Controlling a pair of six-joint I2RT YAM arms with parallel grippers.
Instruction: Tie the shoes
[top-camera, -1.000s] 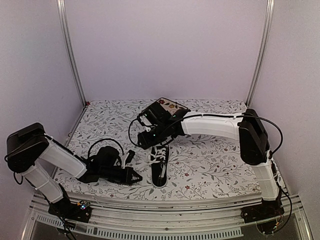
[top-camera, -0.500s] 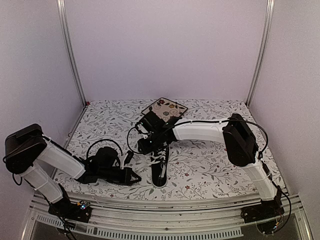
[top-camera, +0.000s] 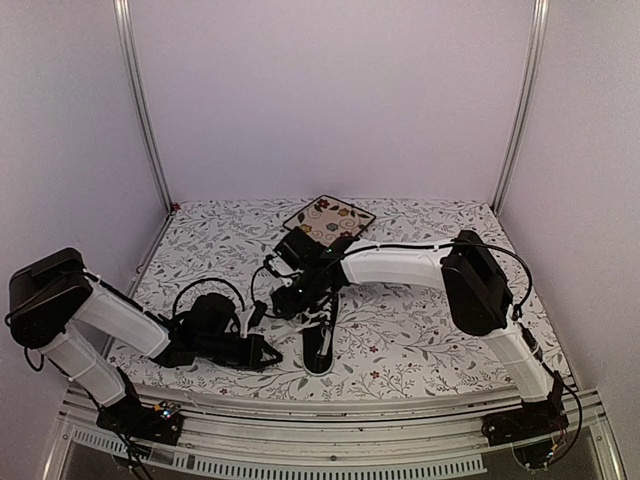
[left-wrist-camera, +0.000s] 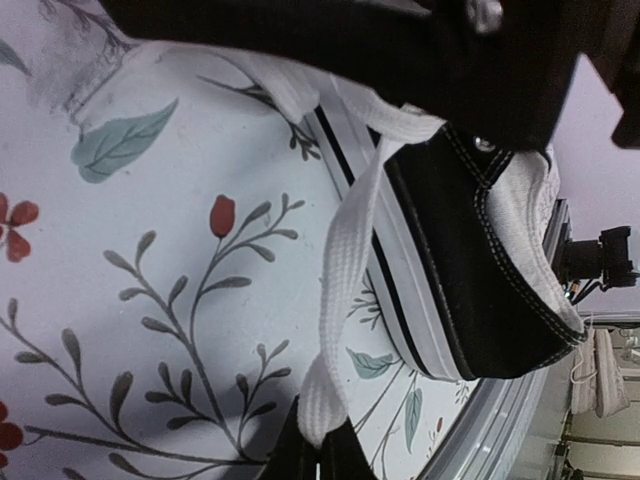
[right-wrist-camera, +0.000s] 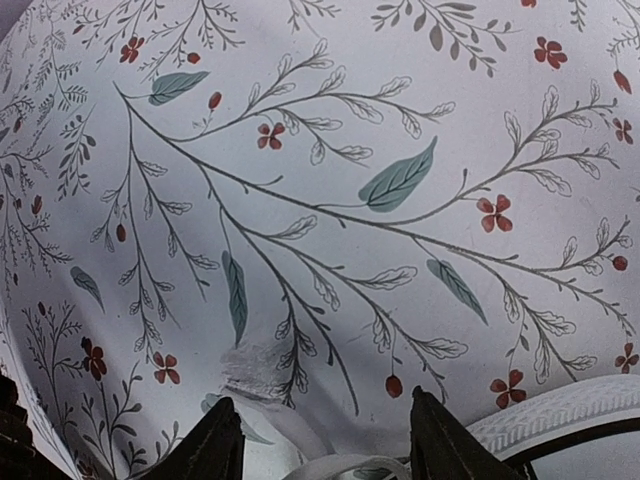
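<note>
Left gripper (left-wrist-camera: 320, 456) tight on white lace (left-wrist-camera: 345, 262)

The table (right-wrist-camera: 300, 150) is white, printed with thin grey-green branches, teal leaves and small red flowers and buds. Towards its near edge, the small black canvas sneaker (top-camera: 320, 347) has white stitching, a white lining and a white sole rim with a black stripe. Its white flat lace (left-wrist-camera: 345, 265) is finely woven. The square beige plate (top-camera: 330, 214) at the far side carries pale and reddish blossoms. The left arm (top-camera: 120, 322) and right arm (top-camera: 400, 265) are white with black joints.
</note>
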